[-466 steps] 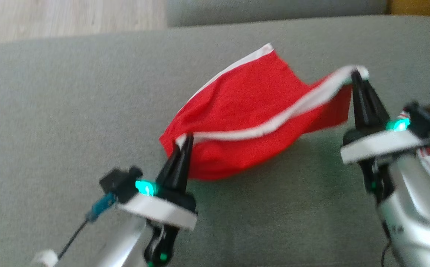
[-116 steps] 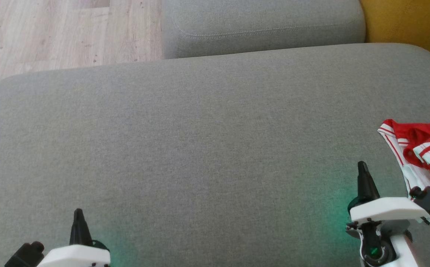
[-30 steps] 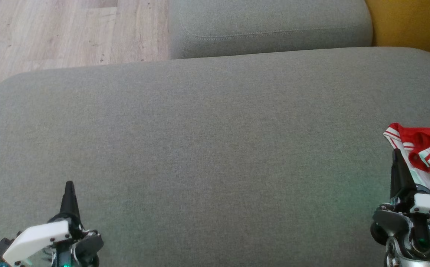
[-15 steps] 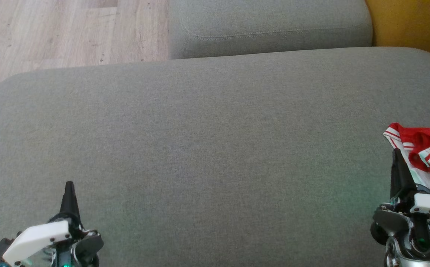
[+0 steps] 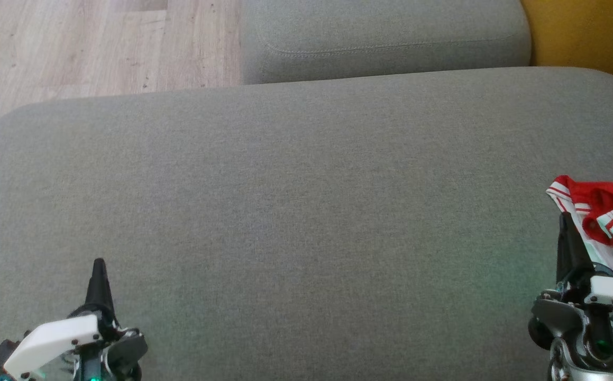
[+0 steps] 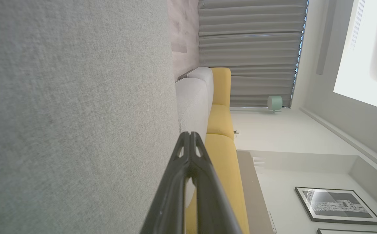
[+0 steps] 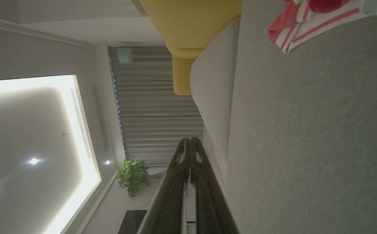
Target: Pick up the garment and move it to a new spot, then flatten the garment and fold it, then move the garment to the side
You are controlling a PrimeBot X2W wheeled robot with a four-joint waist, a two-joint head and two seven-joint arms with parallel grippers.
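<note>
- Where the task's thing is: the red garment with white stripes [image 5: 600,203] sits bunched at the far right of the big grey seat cushion [image 5: 306,211], partly cut off by the edge of the head view. It looks rumpled rather than a tidy flat fold, but so little of it shows that I wouldn't swear to it.
- Left gripper [image 5: 98,263]: fingers pressed together with nothing in them, parked low at the near left over the cushion, well apart from the garment.
- Right gripper [image 5: 564,216]: also pinched together and empty, with its tip well above the cushion near the garment's striped edge. It doesn't touch the cloth. The right wrist view shows the cloth off to one side, not between the fingers.
- Honestly this fits two readings: the garment is waiting at the side to be fetched toward the middle of the cushion, or it's already been put aside and the arms are at rest. The pics don't settle it, so I'm not calling a next move.
- Stuff that holds either way:
  - The right fingers are already clear of that striped edge, high enough above the loose fabric not to snag and drag it.
  - The cushion looks soft, so I'd guess pressing down dents it.
  - The thin cloth will likely slide and bunch rather than keep its shape.
</note>
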